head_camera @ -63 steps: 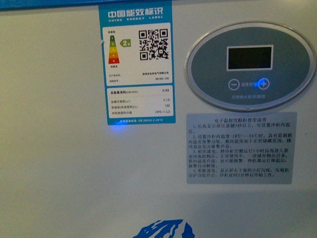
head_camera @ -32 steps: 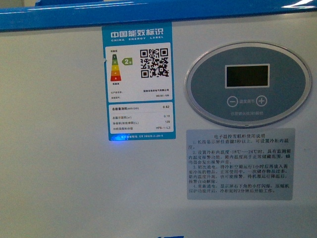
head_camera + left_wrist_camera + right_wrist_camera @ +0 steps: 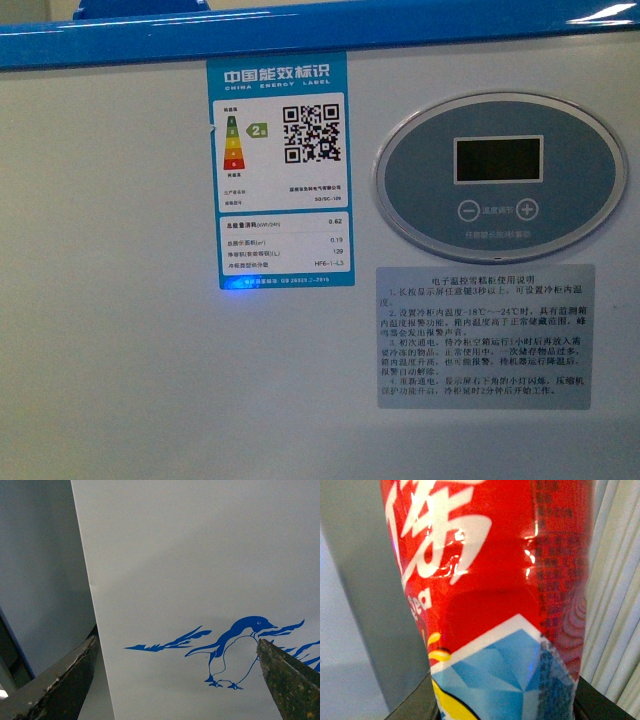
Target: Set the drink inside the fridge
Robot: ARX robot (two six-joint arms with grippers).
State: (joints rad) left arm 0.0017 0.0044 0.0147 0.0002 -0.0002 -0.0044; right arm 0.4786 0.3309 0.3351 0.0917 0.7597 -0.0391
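- The drink (image 3: 490, 580) is clamped in the right tool (image 3: 505, 705). There's a dark finger on each side of the red label, and the bottle fills pretty much the whole right wrist view.
- The left tool (image 3: 176, 652) has its jaws spread wide with nothing between them. It's just facing the fridge (image 3: 200, 555) wall with the penguin picture (image 3: 235, 650).
- From the front it's all fridge, really close. The blue rim (image 3: 100, 45) runs along the top of the frame, the energy label (image 3: 282, 170) sits upper centre-left and the oval control panel (image 3: 500, 178) is upper right. The lid and the inside aren't in shot.
- Handling, my guess: a full plastic bottle has some weight, and the thin wall gives if you squeeze it. The glossy label looks slippery, so a firm hold around the middle, like this one, seems sensible.
- The long axis runs crosswise to the line between the two fingers. The cap and base are both out of frame, so I can't tell which end points up. Probably upright, but that's a guess.
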